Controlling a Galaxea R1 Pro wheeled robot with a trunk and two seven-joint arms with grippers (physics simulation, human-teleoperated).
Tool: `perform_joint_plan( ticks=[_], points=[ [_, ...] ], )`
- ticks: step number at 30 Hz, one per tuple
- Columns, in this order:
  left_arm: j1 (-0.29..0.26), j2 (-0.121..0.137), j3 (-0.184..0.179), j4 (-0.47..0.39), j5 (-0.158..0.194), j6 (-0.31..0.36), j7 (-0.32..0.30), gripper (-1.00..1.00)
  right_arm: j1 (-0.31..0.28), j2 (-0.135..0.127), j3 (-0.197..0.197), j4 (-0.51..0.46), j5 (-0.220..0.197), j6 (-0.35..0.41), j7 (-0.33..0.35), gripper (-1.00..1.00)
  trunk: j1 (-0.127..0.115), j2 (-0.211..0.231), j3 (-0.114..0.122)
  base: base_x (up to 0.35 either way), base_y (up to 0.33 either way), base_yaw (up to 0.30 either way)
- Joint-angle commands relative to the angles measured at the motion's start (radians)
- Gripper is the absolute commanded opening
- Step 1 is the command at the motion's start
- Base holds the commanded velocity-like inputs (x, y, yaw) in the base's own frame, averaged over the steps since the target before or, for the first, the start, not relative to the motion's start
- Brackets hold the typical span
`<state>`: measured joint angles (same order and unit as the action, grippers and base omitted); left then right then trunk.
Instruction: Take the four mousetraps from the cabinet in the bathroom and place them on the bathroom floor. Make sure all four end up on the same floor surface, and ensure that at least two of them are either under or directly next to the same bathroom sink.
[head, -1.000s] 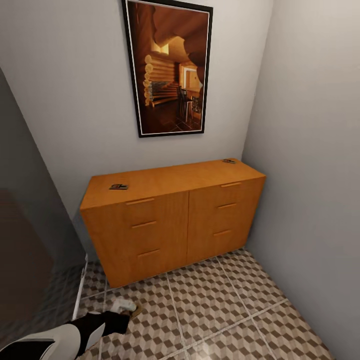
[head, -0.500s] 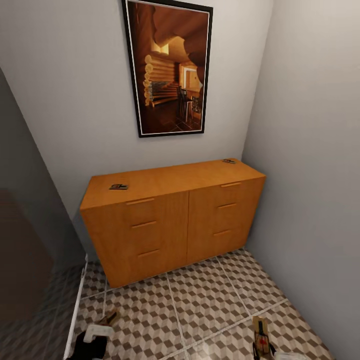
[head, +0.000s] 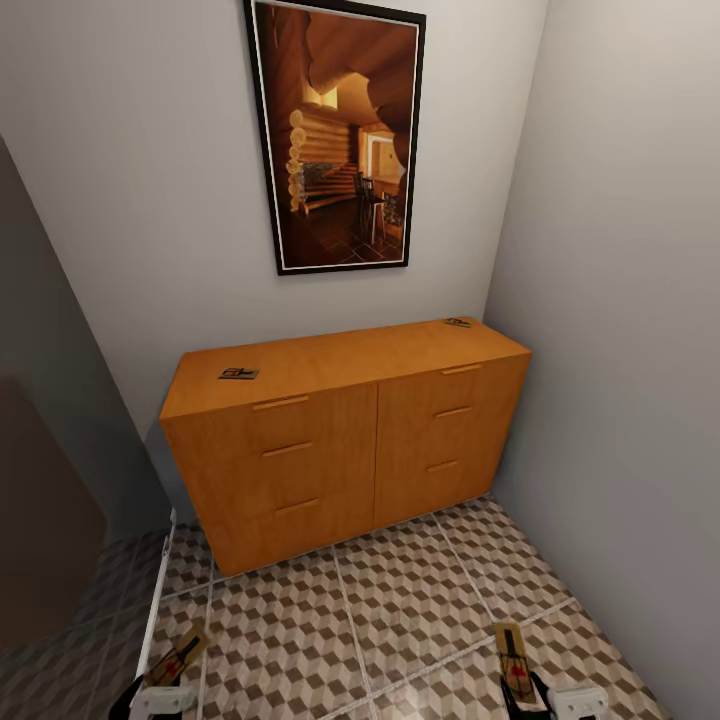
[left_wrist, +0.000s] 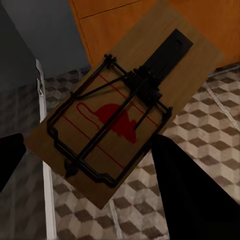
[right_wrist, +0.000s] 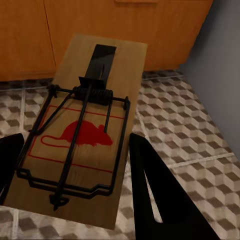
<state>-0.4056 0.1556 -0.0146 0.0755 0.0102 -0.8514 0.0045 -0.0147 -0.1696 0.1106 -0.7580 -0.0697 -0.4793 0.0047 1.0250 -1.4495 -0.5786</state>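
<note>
**Two traps in hand, two on the cabinet**

The left pincer (head: 160, 690) grips a mousetrap (left_wrist: 117, 117) above the tiled floor (head: 400, 610). Ahead, the cabinet (head: 340, 450) carries two more traps (head: 238, 374) (head: 458, 322) beneath a framed picture (head: 340, 135). The right pincer (head: 540, 698) grips another mousetrap (right_wrist: 82, 127), beside the grey wall (head: 630, 350).
</note>
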Motion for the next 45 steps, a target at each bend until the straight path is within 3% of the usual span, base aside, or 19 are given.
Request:
perform_joint_plan(
  ticks=[1,5,9,13,18,24,28,31,35,39,45],
  points=[
    [0.0,-0.001,-0.002,0.003,0.009,-0.008,0.002,-1.0,-0.001,-0.001,-0.026,0.003,-0.011,-0.004,0.027,-1.0,0.0,-0.001,-0.001,0.0,0.0,0.0],
    [0.002,-0.017,-0.002,0.002,0.026,-0.007,0.007,-1.0,-0.001,0.0,-0.13,0.016,-0.01,-0.008,0.06,-1.0,0.0,-0.001,-0.001,0.0,0.0,0.0],
    [0.002,-0.024,0.005,0.0,0.031,-0.002,0.009,-1.0,-0.001,0.002,-0.161,0.038,-0.01,-0.037,0.07,-1.0,0.0,-0.001,-0.001,0.0,0.0,0.0],
    [0.002,-0.024,0.05,0.002,0.033,0.002,0.009,-1.0,-0.001,0.013,-0.168,0.087,-0.009,-0.104,0.068,-1.0,0.0,-0.001,-0.001,0.0,0.0,0.0],
    [0.003,-0.024,0.066,0.005,0.033,0.001,0.006,-1.0,-0.001,0.018,-0.173,0.101,-0.009,-0.135,0.067,-1.0,0.0,-0.001,-0.001,0.0,0.0,0.0],
    [0.018,-0.022,0.067,0.007,0.031,0.0,0.002,-1.0,-0.001,0.011,-0.177,0.099,-0.008,-0.114,0.066,-1.0,0.0,-0.001,-0.001,0.0,0.0,0.0],
    [0.041,-0.022,0.067,0.008,0.028,-0.003,0.001,-1.0,-0.001,-0.014,-0.179,0.085,-0.01,-0.046,0.069,-1.0,0.0,-0.001,-0.001,0.0,0.0,0.0],
    [0.079,-0.022,0.067,0.007,0.026,-0.008,0.0,-1.0,-0.001,-0.038,-0.18,0.048,-0.012,0.04,0.071,-1.0,0.0,-0.001,-0.001,0.0,0.0,0.0],
    [0.131,-0.016,0.067,0.008,0.025,-0.044,0.0,-1.0,-0.001,-0.044,-0.181,0.025,-0.013,0.08,0.072,-1.0,0.0,-0.001,-0.001,0.0,0.0,0.0],
    [0.226,0.006,0.067,0.008,0.025,-0.196,0.0,-1.0,-0.001,-0.046,-0.181,0.017,-0.013,0.092,0.072,-1.0,0.0,-0.001,-0.001,0.0,0.0,0.0],
    [0.28,0.003,0.067,0.004,0.025,-0.196,0.003,-1.0,-0.001,-0.047,-0.181,0.011,-0.013,0.095,0.07,-1.0,0.0,-0.001,-0.001,0.0,0.0,0.0]
  ],
)
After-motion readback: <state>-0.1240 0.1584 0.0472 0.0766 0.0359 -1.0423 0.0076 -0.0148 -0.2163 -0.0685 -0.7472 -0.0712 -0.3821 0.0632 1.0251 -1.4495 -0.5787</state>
